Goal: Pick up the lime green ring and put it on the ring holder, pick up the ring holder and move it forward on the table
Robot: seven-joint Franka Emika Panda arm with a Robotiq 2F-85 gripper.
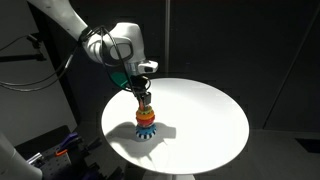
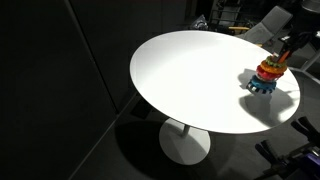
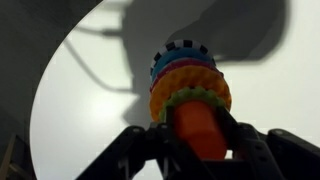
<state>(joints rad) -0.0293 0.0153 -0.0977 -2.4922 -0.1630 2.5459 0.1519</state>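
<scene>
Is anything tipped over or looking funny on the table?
No, nothing stands out. The ring holder hangs upright and neatly stacked just above the white table, and nothing is spilled. The gripper sits around its top. The jaws are squeezing it.

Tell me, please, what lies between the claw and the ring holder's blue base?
Only the ring holder's stacked rings, the lime green ring nearest the claw, as the wrist view shows.
</scene>
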